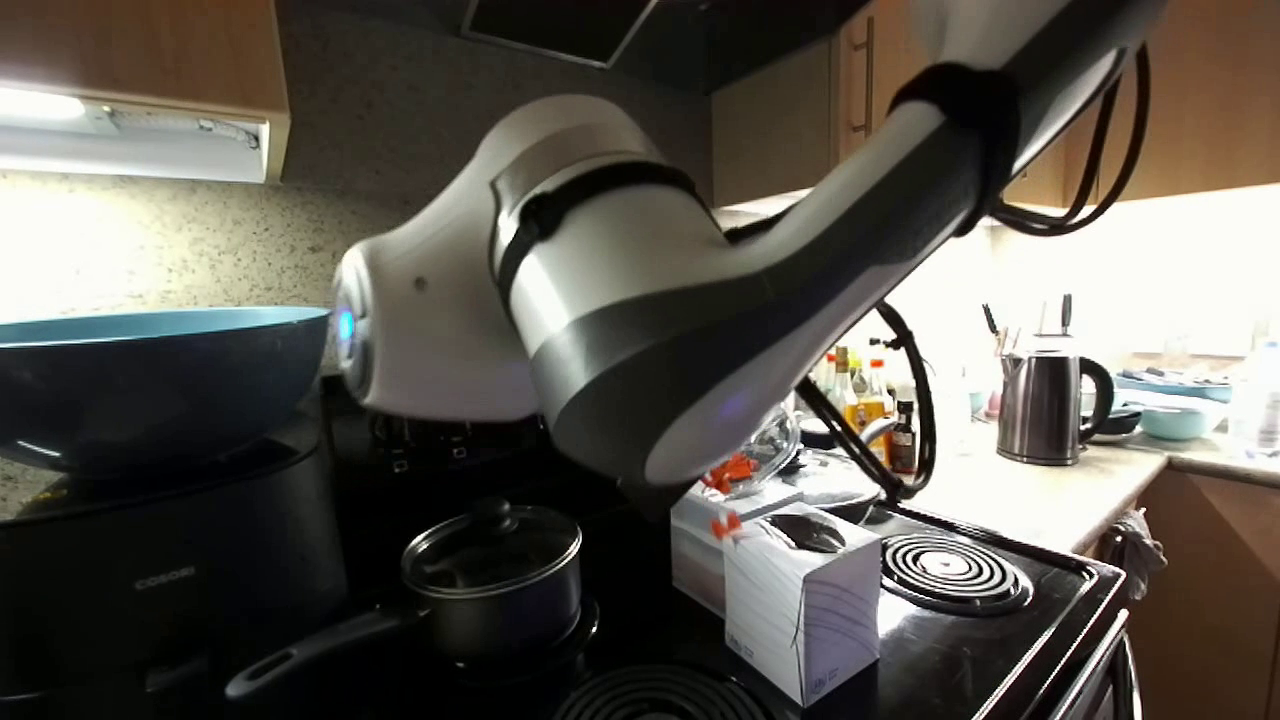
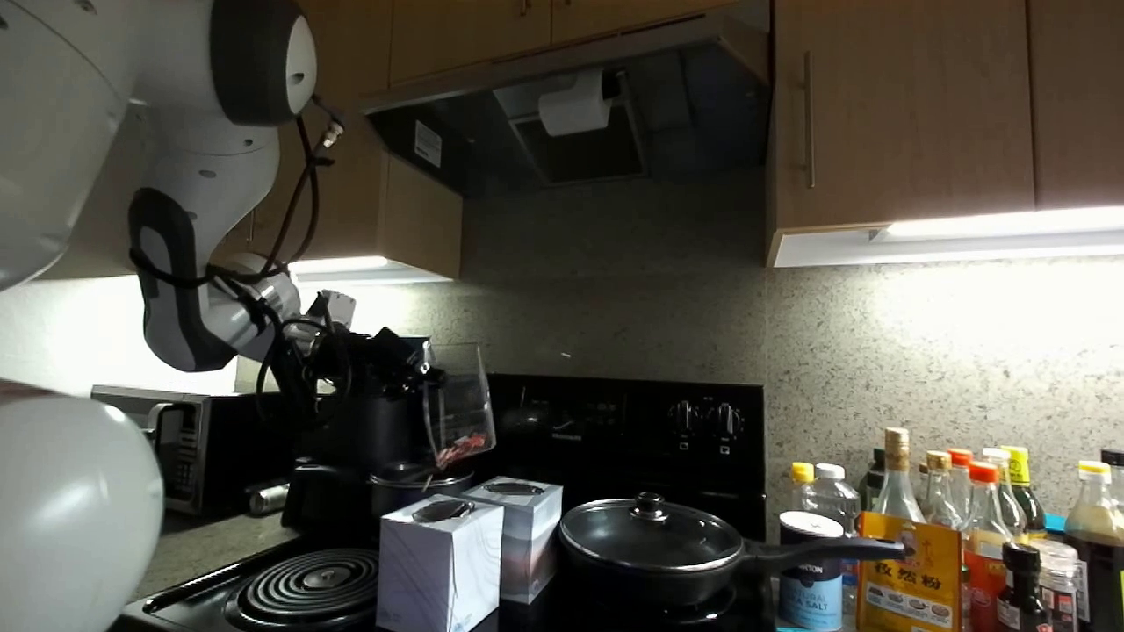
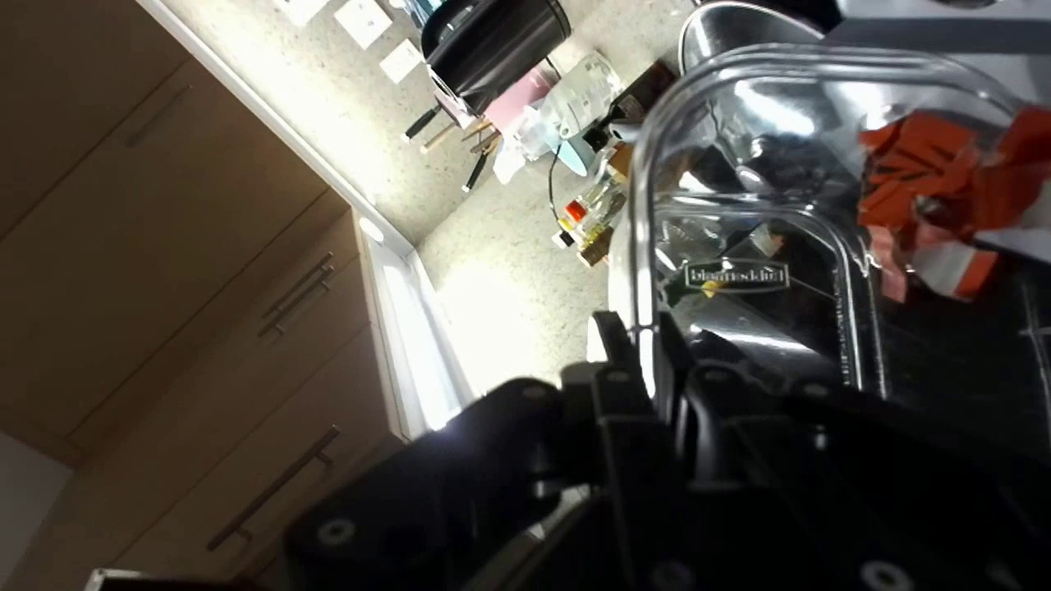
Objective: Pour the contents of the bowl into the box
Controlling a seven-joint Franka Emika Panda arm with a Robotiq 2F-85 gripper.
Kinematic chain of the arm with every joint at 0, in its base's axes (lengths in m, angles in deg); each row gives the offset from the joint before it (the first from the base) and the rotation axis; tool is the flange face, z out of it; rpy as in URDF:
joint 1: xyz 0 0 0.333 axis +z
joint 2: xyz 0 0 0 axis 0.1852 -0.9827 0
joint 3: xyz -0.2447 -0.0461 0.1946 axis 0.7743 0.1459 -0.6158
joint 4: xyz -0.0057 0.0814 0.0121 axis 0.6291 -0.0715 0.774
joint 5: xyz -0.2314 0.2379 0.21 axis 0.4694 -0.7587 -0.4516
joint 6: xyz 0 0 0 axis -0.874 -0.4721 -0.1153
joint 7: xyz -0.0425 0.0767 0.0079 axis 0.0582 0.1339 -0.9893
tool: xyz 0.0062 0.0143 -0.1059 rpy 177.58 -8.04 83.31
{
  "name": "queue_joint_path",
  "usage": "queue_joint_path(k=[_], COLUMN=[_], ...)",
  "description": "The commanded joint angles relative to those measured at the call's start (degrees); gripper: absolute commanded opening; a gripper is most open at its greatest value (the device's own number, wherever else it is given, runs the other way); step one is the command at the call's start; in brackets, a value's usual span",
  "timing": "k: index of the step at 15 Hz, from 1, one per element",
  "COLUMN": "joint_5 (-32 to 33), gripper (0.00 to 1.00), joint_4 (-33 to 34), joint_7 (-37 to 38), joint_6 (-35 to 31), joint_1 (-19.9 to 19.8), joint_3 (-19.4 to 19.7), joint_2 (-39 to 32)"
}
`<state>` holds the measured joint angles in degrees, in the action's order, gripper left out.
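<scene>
The clear bowl is tilted steeply and shows in both exterior views [image 1: 778,445] [image 2: 464,399] and in the wrist view [image 3: 739,234]. My gripper [image 3: 642,341] is shut on its rim; it also shows in an exterior view [image 2: 428,373]. The reddish contents [image 3: 936,193] are gathered at the bowl's low side [image 2: 462,449]. A blurred orange piece [image 1: 725,525] shows below the bowl, by the top edge of the front white box [image 1: 800,610]. That box [image 2: 439,566] has a dark oval top opening. A similar box [image 2: 533,535] stands directly behind it. The arm hides the gripper in an exterior view.
A lidded black pot [image 1: 495,590] stands beside the boxes, and a lidded pan [image 2: 650,549] is on the other side. A big teal-blue bowl [image 1: 160,390] sits on a black appliance [image 1: 170,570]. Bottles [image 2: 931,491] and a kettle [image 1: 1040,405] stand on the counter. A range hood [image 2: 571,114] hangs above.
</scene>
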<state>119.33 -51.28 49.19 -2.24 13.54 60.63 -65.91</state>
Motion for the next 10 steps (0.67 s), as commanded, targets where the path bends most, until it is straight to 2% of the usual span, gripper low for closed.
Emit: queue_joint_path(k=[1, 5, 10], joint_5=[-2.89, -6.82, -8.22], gripper=[0.02, 0.02, 0.02], joint_4=[-4.09, -5.58, -6.77], joint_7=[1.71, -0.5, -1.27], joint_6=[-0.91, -2.89, -3.05], joint_1=[-3.93, -7.45, -8.73], joint_3=[1.76, 3.8, 4.78], joint_2=[7.32, 10.62, 10.44])
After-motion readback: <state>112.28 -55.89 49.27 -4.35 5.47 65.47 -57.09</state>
